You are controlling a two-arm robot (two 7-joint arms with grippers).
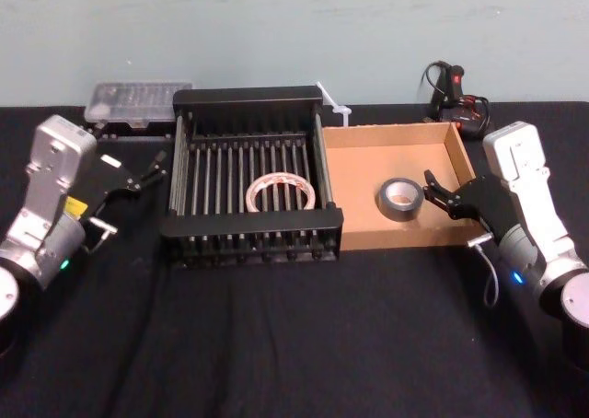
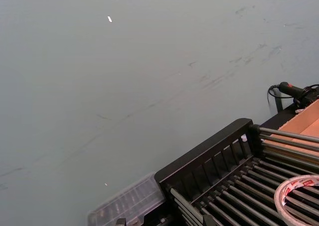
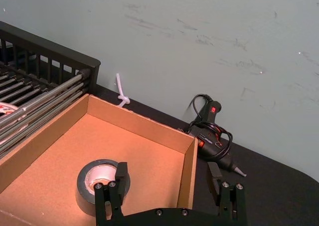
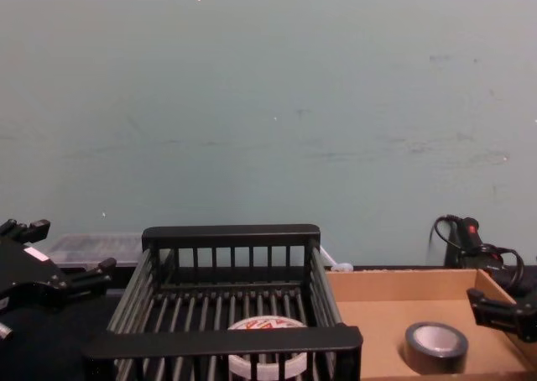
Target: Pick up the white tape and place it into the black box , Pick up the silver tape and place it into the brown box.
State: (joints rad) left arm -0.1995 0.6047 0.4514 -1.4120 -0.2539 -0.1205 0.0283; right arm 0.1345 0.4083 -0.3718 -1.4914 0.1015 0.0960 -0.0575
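The white tape [image 1: 281, 192] with its red marks lies flat on the bars inside the black box [image 1: 247, 96], also seen as white tape [image 2: 299, 196] and white tape [image 4: 267, 360]. In the brown box [image 1: 396, 134] the silver tape [image 1: 398, 199] lies flat, shown too as silver tape [image 3: 92, 178] and silver tape [image 4: 436, 346]. My left gripper [image 1: 152, 169] hangs open just left of the black box, holding nothing. At the brown box's right wall my right gripper [image 1: 431, 188] is open, right gripper [image 3: 168, 178] near the silver tape without touching it.
A clear plastic case [image 1: 138, 100] sits behind the black box at the far left. A black glue gun [image 1: 456, 96] with its cord lies behind the brown box's far right corner. A white zip tie [image 1: 333, 103] sticks up between the boxes. Black cloth covers the table front.
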